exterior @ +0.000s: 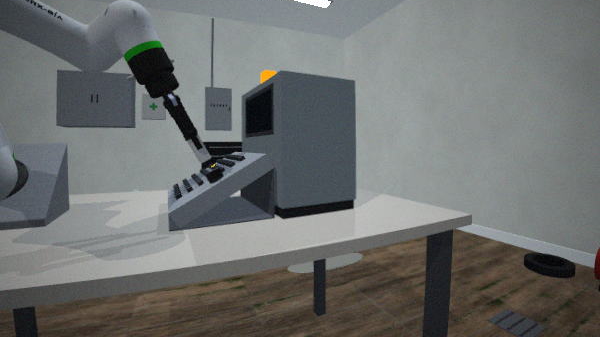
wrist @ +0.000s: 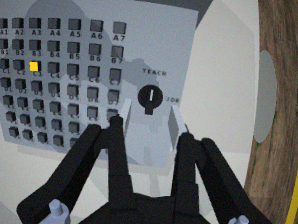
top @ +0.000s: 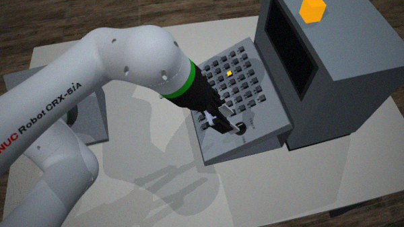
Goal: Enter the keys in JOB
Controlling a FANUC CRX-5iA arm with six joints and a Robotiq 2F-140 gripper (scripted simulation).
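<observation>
The keypad panel [top: 219,147] [wrist: 150,47] slopes up toward the machine. One key, C3 [top: 229,73] [wrist: 34,66], is lit yellow; the other visible keys are dark. The round black selector [top: 241,127] [wrist: 150,96] has its white mark pointing up toward the word TEACH [wrist: 154,72]; the word JOB [wrist: 172,100] is to its right in the wrist view. My gripper [top: 234,120] [exterior: 204,159] [wrist: 150,111] is part open and empty, its tips to the left and right of the selector's lower side in the wrist view. Contact with the knob or panel cannot be told. The gripper hides some keys in the top view.
The grey machine cabinet [top: 323,115] [exterior: 315,136] stands behind the panel, with a dark screen [top: 289,48] [exterior: 259,111]. An orange block [top: 312,9] [exterior: 268,76] is on its top. The key columns, ending in A7 [wrist: 119,27] at the top, are left of the selector in the wrist view.
</observation>
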